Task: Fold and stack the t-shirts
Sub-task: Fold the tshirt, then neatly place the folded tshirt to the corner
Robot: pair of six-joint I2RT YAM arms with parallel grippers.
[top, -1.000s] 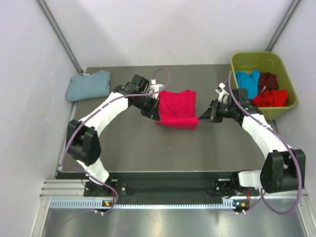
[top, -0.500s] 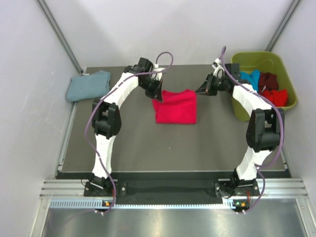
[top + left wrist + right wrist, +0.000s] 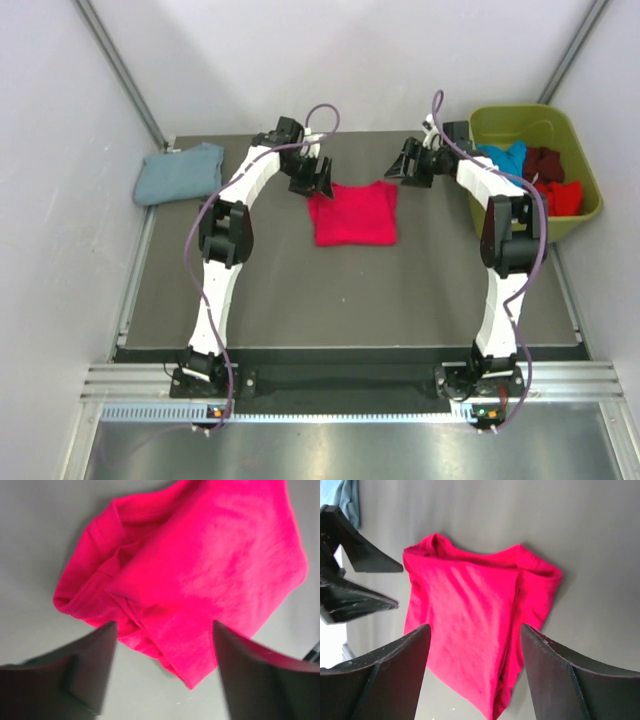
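The tabletop (image 3: 300, 300) is a dark grey matte surface, enclosed by pale, plain walls (image 3: 60, 250) on the left, far and right sides, with an aluminium rail (image 3: 340, 395) along the near edge carrying both arm bases. 1 crimson t-shirt (image 3: 352, 213) lies folded into a compact rectangle on the far middle of the tabletop; the left wrist view shows layered folds bunched at 1 corner. The left fingers (image 3: 322, 178) are spread apart just off the garment's far left corner, holding nothing; in the left wrist view the 2 fingers (image 3: 90, 670) frame the cloth with a wide gap. The right fingers (image 3: 398, 170) are likewise spread and empty beside the far right corner, with both fingers (image 3: 395, 670) well apart in the right wrist view. 1 blue-grey t-shirt (image 3: 180, 173) lies folded at the far left corner, reaching the tabletop's left edge, well apart from the crimson one. An olive-green bin (image 3: 520, 112) sits at the far right and holds 3 loose garments: a bright blue t-shirt (image 3: 503, 165), a maroon t-shirt (image 3: 545, 163) and a red t-shirt (image 3: 560, 197). Purple cables (image 3: 185, 250) run along both arms.
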